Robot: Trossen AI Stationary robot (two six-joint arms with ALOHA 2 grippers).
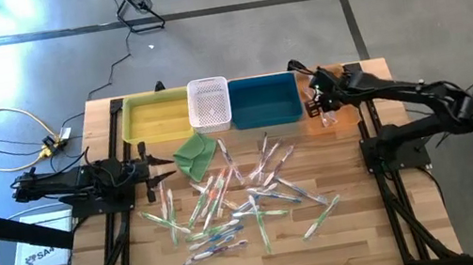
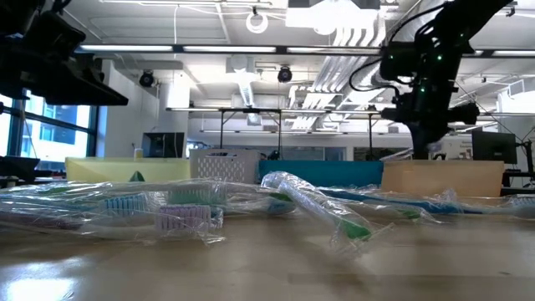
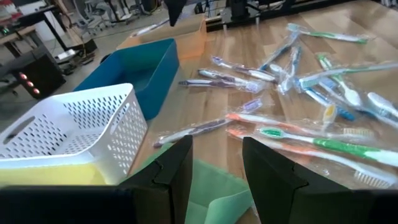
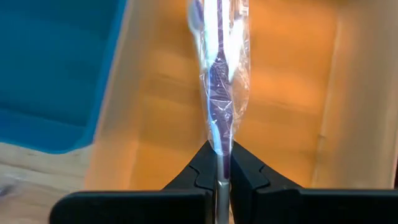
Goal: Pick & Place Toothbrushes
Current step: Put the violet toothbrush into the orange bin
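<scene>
Several toothbrushes (image 1: pixel 238 203) in clear wrappers lie scattered on the wooden table's middle (image 3: pixel 298 134). My right gripper (image 4: pixel 218 167) is at the far right, over the orange bin (image 1: pixel 338 97), and is shut on a purple-and-white wrapped toothbrush (image 4: pixel 217 81). In the low view it (image 2: pixel 425 134) hangs above that bin (image 2: pixel 443 177). My left gripper (image 3: pixel 214 168) waits open at the table's left (image 1: pixel 159 170), beside the folded green cloth (image 1: pixel 194 153), with nothing between its fingers. My right gripper pinches one end of the wrapped toothbrush (image 4: pixel 219 142) between its two fingers, wrapper and all. The fingers slant steeply down from above. The toothbrush runs on in line with the fingers and hangs below them, clear of the orange bin's floor (image 4: pixel 161 118).
Along the far edge stand a yellow bin (image 1: pixel 156 117), a white perforated basket (image 1: pixel 209 102), a blue bin (image 1: pixel 265 99) and the orange bin. The green cloth (image 3: pixel 211 199) lies just beyond my left gripper's fingertips. Black frame rails run down both sides of the table.
</scene>
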